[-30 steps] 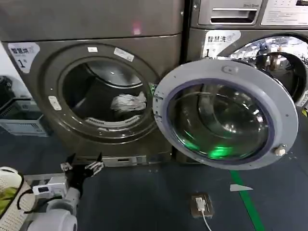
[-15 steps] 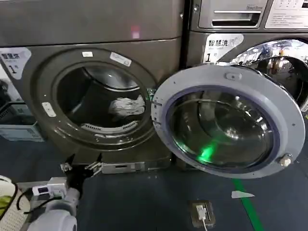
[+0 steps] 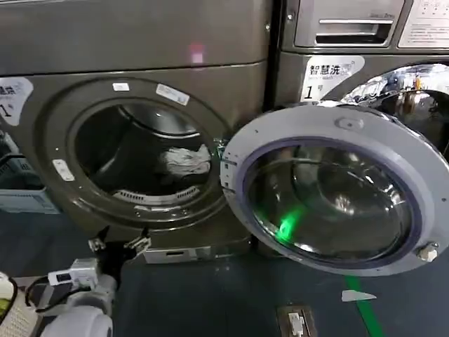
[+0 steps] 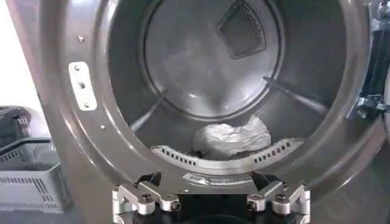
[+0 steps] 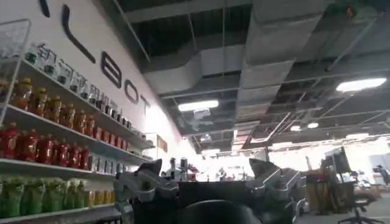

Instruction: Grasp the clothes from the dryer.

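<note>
The dryer (image 3: 140, 42) is a bronze-grey front loader, and its grey-rimmed glass door (image 3: 330, 119) is swung open to the right. The clothes (image 3: 184, 160), a small crumpled white bundle, lie at the bottom of the dark drum toward its right side. My left gripper (image 3: 119, 242) is low in front of the dryer, below the porthole rim and outside the drum. In the left wrist view it (image 4: 207, 182) is open and empty, with the clothes (image 4: 231, 137) ahead past the perforated lip. My right gripper (image 5: 206, 165) points up at a ceiling, open and empty.
A silver machine with a shiny chrome drum (image 3: 403, 98) stands to the right, partly behind the open door. A grey crate (image 3: 21, 189) sits on the floor left of the dryer. A cream basket edge (image 3: 7, 312) is at lower left. A small device (image 3: 298, 323) and a green line (image 3: 365, 312) mark the floor.
The dryer and its door now look larger and closer, and the porthole has shifted left and lower in the head view. The left gripper stays open, low in front.
</note>
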Controlling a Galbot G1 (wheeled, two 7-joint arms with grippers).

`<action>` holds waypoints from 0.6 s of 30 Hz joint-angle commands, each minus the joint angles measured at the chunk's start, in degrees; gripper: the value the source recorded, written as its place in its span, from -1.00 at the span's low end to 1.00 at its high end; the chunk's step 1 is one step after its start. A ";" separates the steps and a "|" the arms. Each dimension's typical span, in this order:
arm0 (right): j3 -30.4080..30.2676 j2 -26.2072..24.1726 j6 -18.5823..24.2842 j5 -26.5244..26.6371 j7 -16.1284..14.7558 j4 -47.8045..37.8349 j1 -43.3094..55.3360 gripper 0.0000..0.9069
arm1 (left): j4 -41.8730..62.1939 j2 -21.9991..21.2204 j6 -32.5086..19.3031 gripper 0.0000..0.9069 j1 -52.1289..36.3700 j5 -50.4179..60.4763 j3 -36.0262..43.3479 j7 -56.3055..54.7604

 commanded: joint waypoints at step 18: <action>-0.59 0.32 0.00 0.01 0.16 0.37 0.24 1.00 | 0.11 0.24 2.81 1.00 0.11 -0.15 0.07 -0.15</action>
